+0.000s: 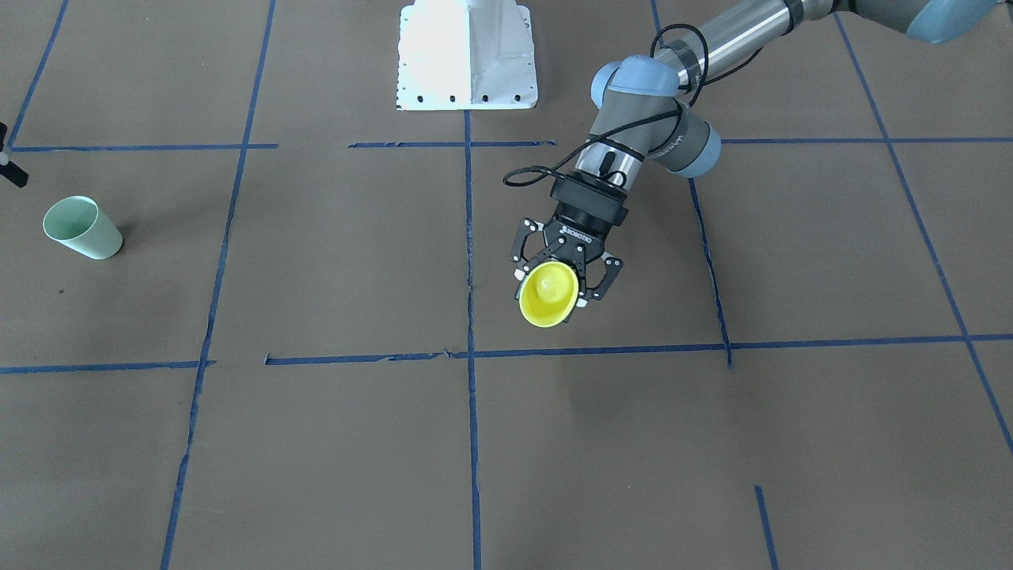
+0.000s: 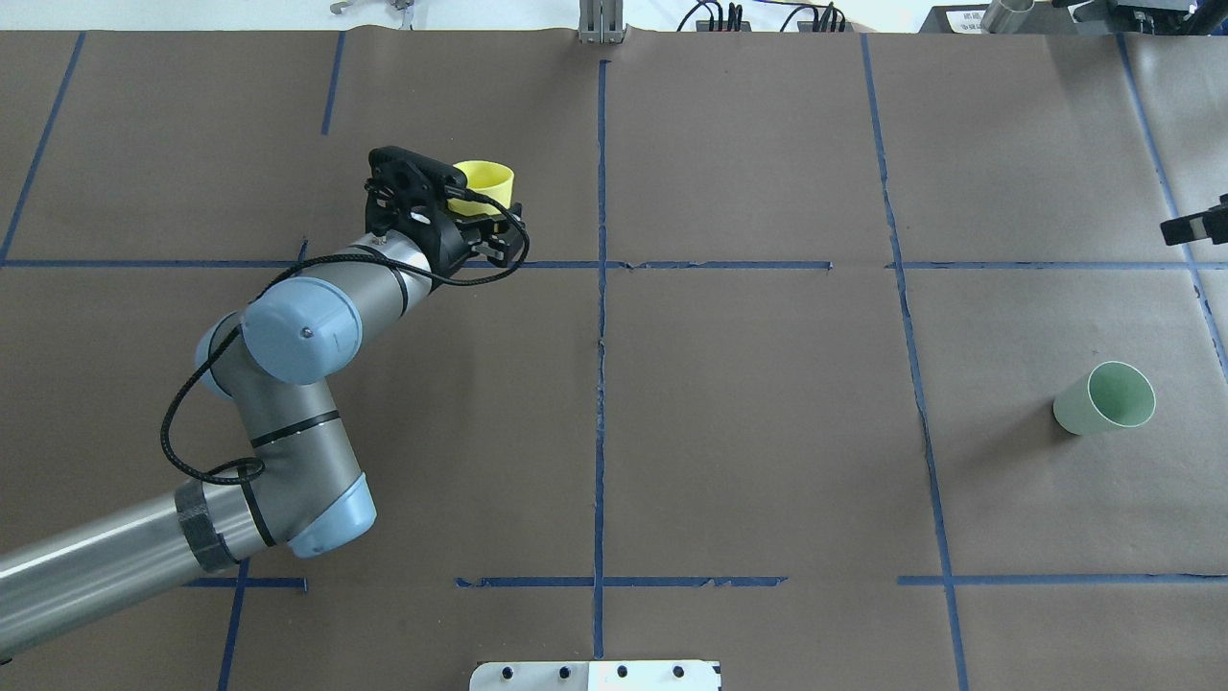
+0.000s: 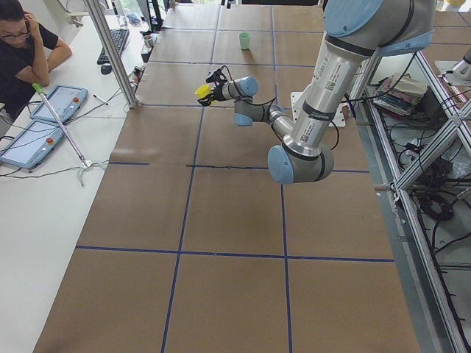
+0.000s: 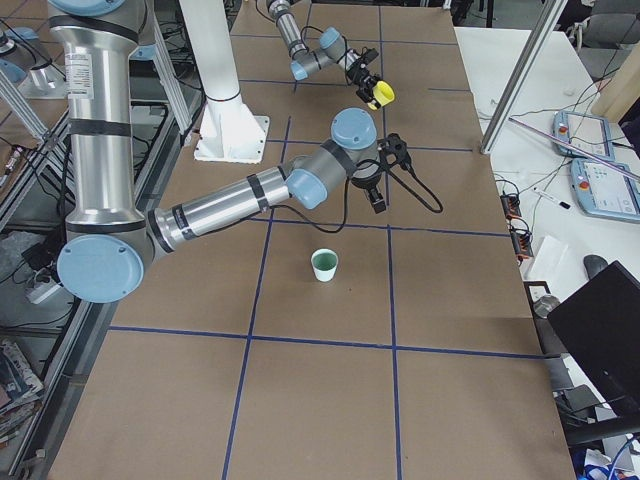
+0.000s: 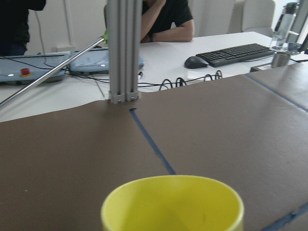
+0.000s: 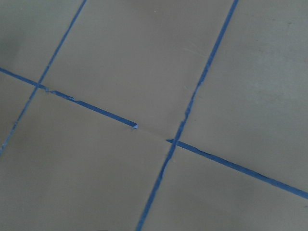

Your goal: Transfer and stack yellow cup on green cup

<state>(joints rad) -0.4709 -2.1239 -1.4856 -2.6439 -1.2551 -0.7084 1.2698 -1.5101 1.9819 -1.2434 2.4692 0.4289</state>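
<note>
My left gripper [image 1: 552, 286] is shut on the yellow cup [image 1: 546, 294], gripping its side from the robot's side, mouth steeply tilted toward the front camera. The cup also shows in the overhead view [image 2: 483, 185] left of the table's centre line, and its rim fills the bottom of the left wrist view [image 5: 173, 204]. The green cup [image 1: 81, 228] stands upright on the table far to the robot's right, and also shows in the overhead view [image 2: 1105, 398]. My right gripper [image 2: 1194, 226] shows whole in the right view; its jaws are open and empty.
The brown table is marked with a grid of blue tape [image 2: 601, 336]. The white robot base [image 1: 467, 55] is at the near middle edge. An aluminium post [image 5: 122, 48] stands at the far edge, with a desk, keyboard and seated operator [image 3: 22, 51] beyond.
</note>
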